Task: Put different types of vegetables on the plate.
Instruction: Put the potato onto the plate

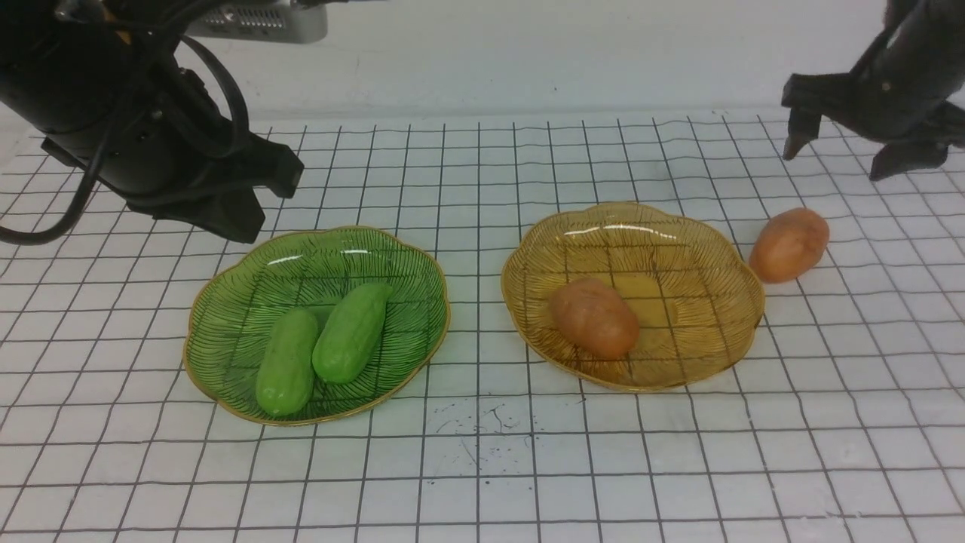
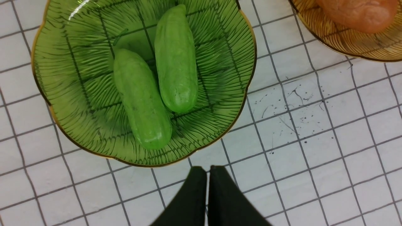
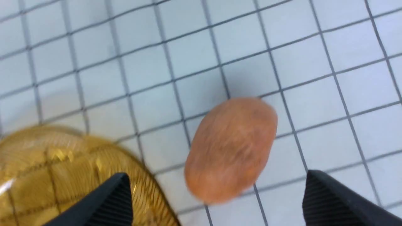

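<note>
Two light-green cucumbers (image 1: 287, 362) (image 1: 352, 332) lie side by side in the green plate (image 1: 301, 264). One orange-brown potato (image 1: 593, 317) sits in the amber plate (image 1: 678, 249). A second potato (image 1: 788, 245) lies on the table just right of that plate. My right gripper (image 1: 833, 164) hovers open above and behind this loose potato. In the right wrist view the potato (image 3: 230, 149) shows between the spread fingers (image 3: 106, 201), untouched. My left gripper (image 1: 241, 219) is shut and empty, above the table behind the green plate's left side.
The table is a white sheet with a black grid (image 1: 482, 467). The two plates stand side by side with a narrow gap between them. Small dark ink marks (image 1: 482, 422) dot the sheet in front of that gap.
</note>
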`<action>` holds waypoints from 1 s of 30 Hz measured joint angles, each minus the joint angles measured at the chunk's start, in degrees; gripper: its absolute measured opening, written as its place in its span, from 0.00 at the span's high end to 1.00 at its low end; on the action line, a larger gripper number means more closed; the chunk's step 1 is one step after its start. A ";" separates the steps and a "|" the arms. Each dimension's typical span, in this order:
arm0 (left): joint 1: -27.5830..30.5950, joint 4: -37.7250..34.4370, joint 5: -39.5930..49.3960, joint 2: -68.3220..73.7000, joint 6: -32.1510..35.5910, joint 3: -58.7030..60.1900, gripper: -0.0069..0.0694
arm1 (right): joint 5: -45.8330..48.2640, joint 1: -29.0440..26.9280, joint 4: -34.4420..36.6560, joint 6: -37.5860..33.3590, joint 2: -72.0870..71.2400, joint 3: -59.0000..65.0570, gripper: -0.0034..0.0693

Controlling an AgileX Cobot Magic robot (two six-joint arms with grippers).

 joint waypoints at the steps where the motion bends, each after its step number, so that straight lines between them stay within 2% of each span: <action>1: 0.00 0.00 0.00 0.00 0.00 0.00 0.92 | -1.25 -0.44 0.74 0.38 0.97 0.00 0.00; 8: 0.00 0.00 0.00 0.00 0.00 0.00 0.92 | -7.27 -2.19 2.64 8.79 7.09 0.00 0.00; 14: 0.00 0.00 0.00 0.00 0.00 0.00 0.92 | -8.22 -2.26 4.67 10.80 10.68 0.00 0.00; 18: 0.00 0.00 0.00 0.00 0.00 0.00 0.92 | -8.50 -2.26 8.29 10.81 12.64 0.00 0.00; 21: 0.00 0.00 0.00 0.00 0.00 0.00 0.92 | -8.24 -2.26 9.50 10.17 13.66 0.00 0.05; 24: 0.00 0.00 0.00 0.00 -0.05 0.00 0.92 | -7.79 -2.26 8.47 9.08 13.52 0.00 0.22; 30: 0.00 0.00 0.00 0.00 -0.05 0.00 0.92 | -3.09 -2.44 5.49 2.86 9.60 -5.39 0.21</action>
